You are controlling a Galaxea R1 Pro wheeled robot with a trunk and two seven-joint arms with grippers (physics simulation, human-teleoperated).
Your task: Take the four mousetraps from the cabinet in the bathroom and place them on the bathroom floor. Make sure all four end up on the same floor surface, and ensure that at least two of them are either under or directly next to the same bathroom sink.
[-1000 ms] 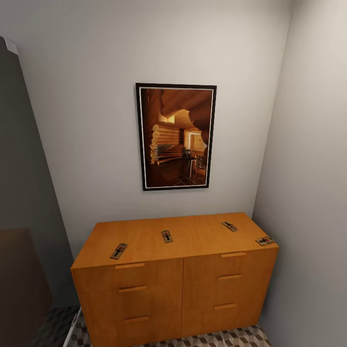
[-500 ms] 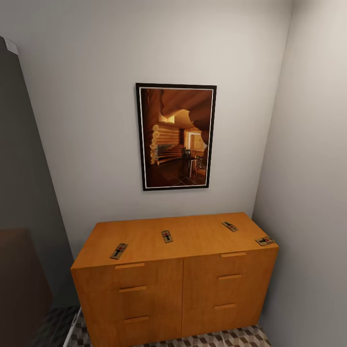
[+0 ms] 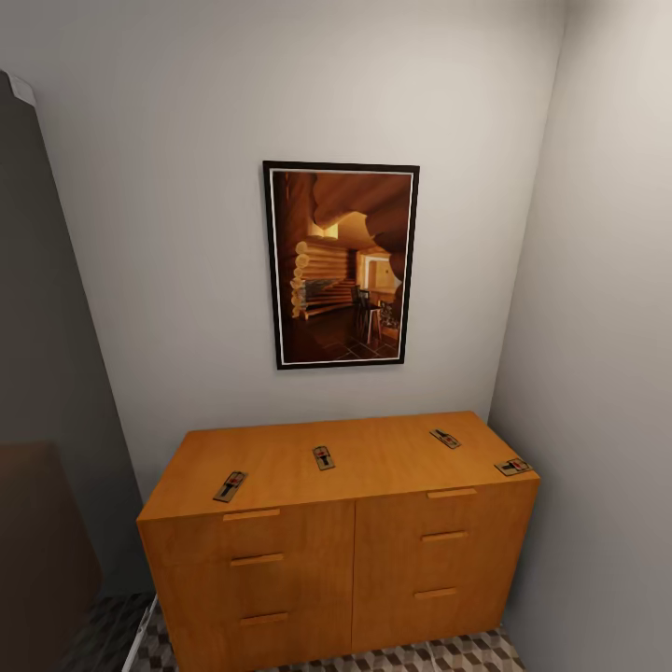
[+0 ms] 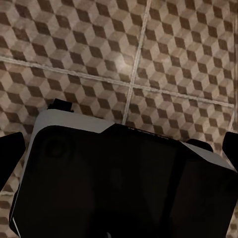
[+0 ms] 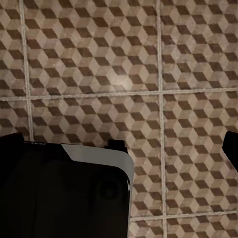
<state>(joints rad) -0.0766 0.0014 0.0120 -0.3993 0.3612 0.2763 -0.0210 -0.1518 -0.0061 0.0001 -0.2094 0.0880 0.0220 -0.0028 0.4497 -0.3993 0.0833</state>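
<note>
In the head view the orange-brown cabinet (image 3: pixel 345 560) stands against the back wall, its drawers closed. Several mousetraps lie flat on its top: one at the front left (image 3: pixel 231 485), one in the middle (image 3: pixel 323 457), one at the back right (image 3: pixel 445 438) and one at the front right corner (image 3: pixel 512 466). My left gripper (image 4: pixel 119 148) and right gripper (image 5: pixel 124 144) both hang low over the cube-pattern bathroom floor (image 5: pixel 124 59), far from the cabinet top. Each one's dark fingertips sit at opposite edges of its wrist view, wide apart, with nothing between them. The sink is out of view.
A framed picture (image 3: pixel 341 266) hangs above the cabinet. A grey wall (image 3: pixel 607 373) closes the right side next to the cabinet, and a dark panel (image 3: pixel 37 420) stands at the left. My dark, white-rimmed base (image 4: pixel 119 183) lies under the left gripper.
</note>
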